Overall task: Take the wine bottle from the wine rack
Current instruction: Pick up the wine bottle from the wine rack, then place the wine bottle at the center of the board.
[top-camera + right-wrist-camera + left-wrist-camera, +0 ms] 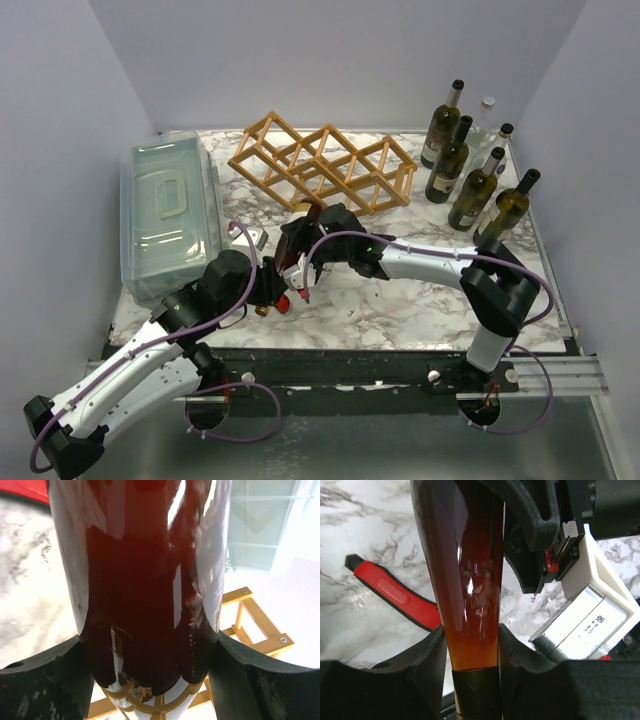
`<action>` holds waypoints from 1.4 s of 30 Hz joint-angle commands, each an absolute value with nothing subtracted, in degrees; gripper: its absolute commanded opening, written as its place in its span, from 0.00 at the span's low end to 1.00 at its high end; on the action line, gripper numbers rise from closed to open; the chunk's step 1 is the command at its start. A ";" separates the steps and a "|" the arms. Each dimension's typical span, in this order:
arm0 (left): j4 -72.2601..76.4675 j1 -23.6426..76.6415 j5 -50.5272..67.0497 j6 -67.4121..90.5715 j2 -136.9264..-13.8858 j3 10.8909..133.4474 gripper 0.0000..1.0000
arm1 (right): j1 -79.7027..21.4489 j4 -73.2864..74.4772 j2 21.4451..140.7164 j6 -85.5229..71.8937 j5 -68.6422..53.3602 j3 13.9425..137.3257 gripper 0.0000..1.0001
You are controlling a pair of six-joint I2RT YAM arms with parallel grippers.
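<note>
**Q:** What are the two grippers doing?

**A:** The left gripper [470, 652] is pinched on the amber neck of the wine bottle [465, 555]. The right gripper [150, 665] is clamped around its wide, dark body.

**Q:** And where is the bottle?

**A:** Low over the marble table [400, 300], just in front of the wooden wine rack [325, 165]. A red-handled tool [390, 590] lies beside the neck. Six bottles [470, 170] stand at the back right.

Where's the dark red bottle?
In the top view the wine bottle is mid-table, in front of the wine rack, left end effector gripping its neck, right end effector its body.
</note>
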State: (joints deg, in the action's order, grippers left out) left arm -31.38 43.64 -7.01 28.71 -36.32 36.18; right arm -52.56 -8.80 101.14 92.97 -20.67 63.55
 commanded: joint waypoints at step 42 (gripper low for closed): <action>-19.51 43.95 15.18 39.29 -46.76 49.99 0.00 | -54.36 21.20 82.36 47.37 -33.65 61.72 0.29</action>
State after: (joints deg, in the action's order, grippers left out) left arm -28.25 43.48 11.11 38.46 -45.56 47.33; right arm -54.39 29.28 87.05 52.40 -30.20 60.84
